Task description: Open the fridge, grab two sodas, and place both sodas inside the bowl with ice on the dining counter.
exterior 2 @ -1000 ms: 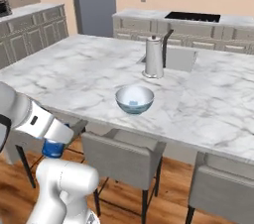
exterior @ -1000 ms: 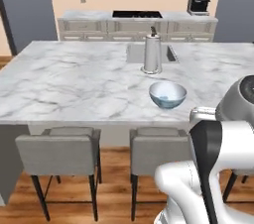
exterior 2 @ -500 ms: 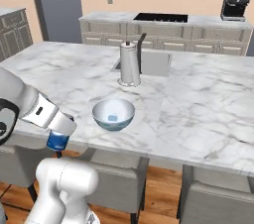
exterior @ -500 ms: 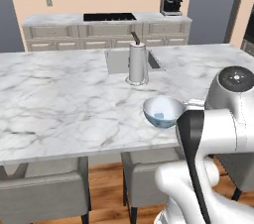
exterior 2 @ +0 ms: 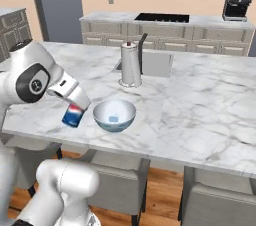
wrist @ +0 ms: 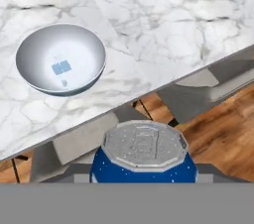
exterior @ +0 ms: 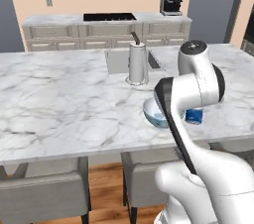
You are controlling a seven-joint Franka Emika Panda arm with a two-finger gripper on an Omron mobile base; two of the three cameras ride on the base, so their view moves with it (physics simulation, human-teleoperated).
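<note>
Right base view shows the gripper [exterior 2: 75, 110] closed around a soda can [exterior 2: 73, 115], blue and white with some red, held just beside the left side of the bowl with ice [exterior 2: 114, 115] over the near edge of the dining counter [exterior 2: 200, 105]. The can is tilted: its long axis leans, with the top under the hand toward the upper right and the bottom down to the left. In the hand view the grey lid of the soda can [wrist: 143, 144] faces the camera, so the axis runs along the gripper, and the bowl [wrist: 60, 59] lies farther on the marble with one small pale ice piece inside; this piece is clearer here than in the base views. In the left base view the arm covers much of the bowl [exterior: 155, 114], and the can [exterior: 194, 115] shows to its right, behind the arm. A paper towel holder [exterior 2: 131, 65] stands upright beyond the bowl. Compared with half a second ago, both base views have shifted, so the base has moved, and the can is now higher, level with the bowl rim instead of below the counter edge.
</note>
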